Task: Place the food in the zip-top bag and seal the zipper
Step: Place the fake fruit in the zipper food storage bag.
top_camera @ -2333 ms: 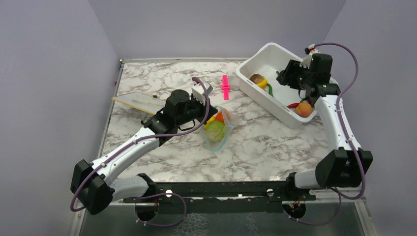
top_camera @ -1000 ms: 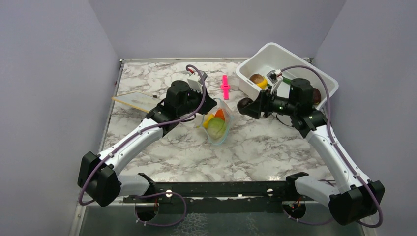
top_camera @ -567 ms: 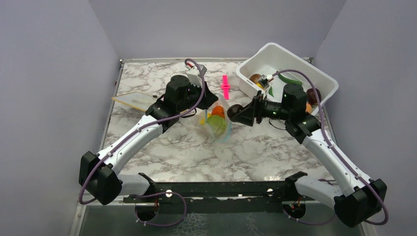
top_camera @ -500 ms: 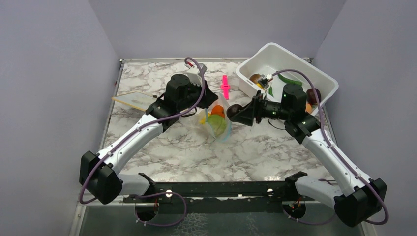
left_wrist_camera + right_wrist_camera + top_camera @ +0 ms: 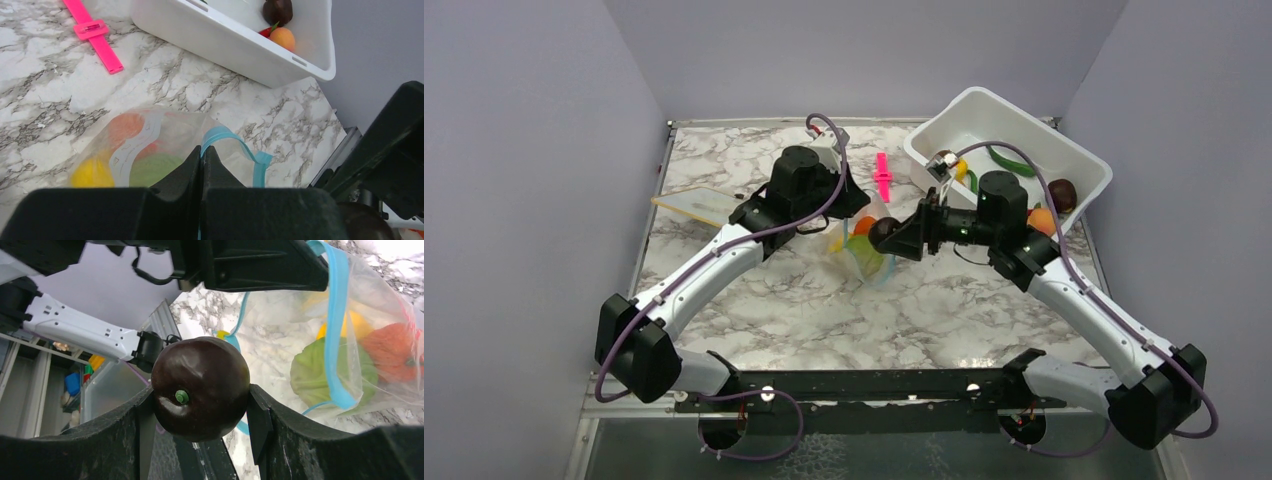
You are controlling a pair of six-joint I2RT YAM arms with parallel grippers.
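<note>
The clear zip-top bag (image 5: 866,258) stands at mid-table with its mouth held up; green, yellow and orange food shows through it (image 5: 150,167). My left gripper (image 5: 202,149) is shut on the bag's light blue zipper (image 5: 235,145) at the rim. My right gripper (image 5: 200,395) is shut on a dark brown round fruit (image 5: 201,387) with a green stem, right at the bag's mouth (image 5: 884,232). In the right wrist view the bag (image 5: 360,340) hangs to the right of the fruit.
A white tub (image 5: 1064,150) at the back right holds more toy food, including an orange piece (image 5: 1040,220) and a dark piece (image 5: 1062,192). A pink clip (image 5: 882,176) lies behind the bag. A pale board (image 5: 694,206) lies at the left.
My right arm carried the dark brown fruit left from the tub to the bag's mouth. My left gripper stayed shut on the bag's rim.
</note>
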